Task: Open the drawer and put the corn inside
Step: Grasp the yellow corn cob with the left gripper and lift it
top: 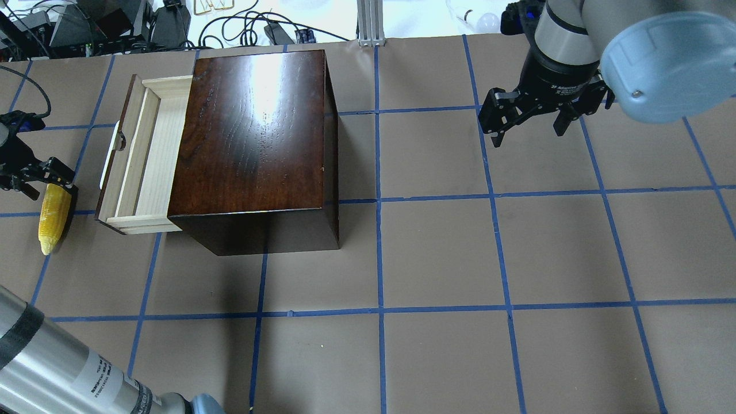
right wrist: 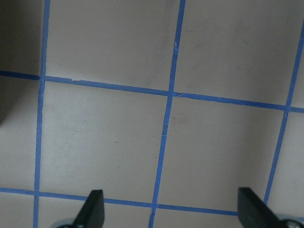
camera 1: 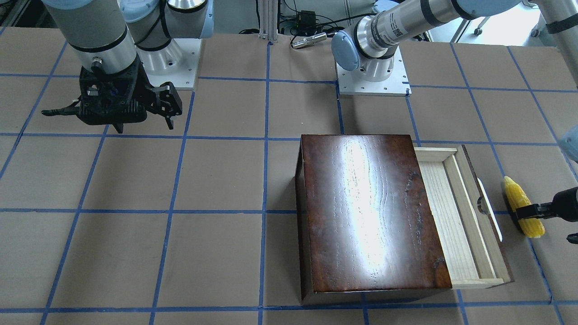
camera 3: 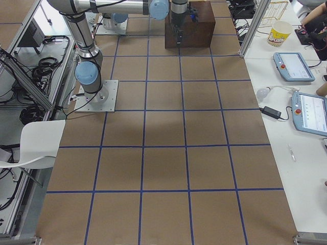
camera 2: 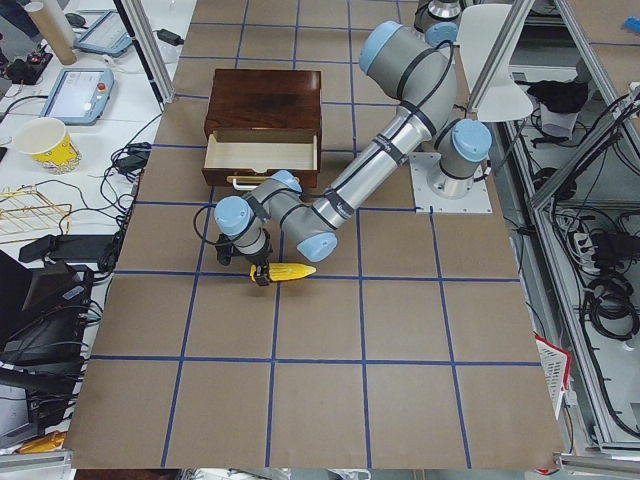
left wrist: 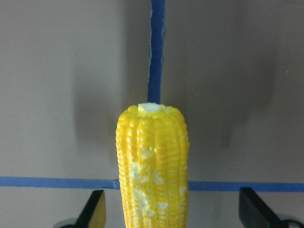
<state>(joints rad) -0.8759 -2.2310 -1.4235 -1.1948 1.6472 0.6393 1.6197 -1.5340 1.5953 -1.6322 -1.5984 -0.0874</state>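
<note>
The yellow corn (top: 50, 215) lies on the brown table paper, just beyond the drawer's front. It also shows in the front view (camera 1: 519, 198) and the left wrist view (left wrist: 152, 161). My left gripper (top: 50, 187) is open over the corn's thick end, with its fingers (left wrist: 95, 211) standing apart on either side and not touching it. The drawer (top: 146, 155) is pulled out of the dark brown box (top: 253, 132); its pale wood tray (camera 1: 451, 216) is empty and its white handle (camera 1: 490, 207) faces the corn. My right gripper (top: 529, 135) is open and empty, held above the table far from the box.
Blue tape lines grid the table paper (top: 437, 253). The arm bases (camera 1: 372, 76) are bolted along the robot's side. Cables and gear (top: 144, 23) lie past the far edge behind the box.
</note>
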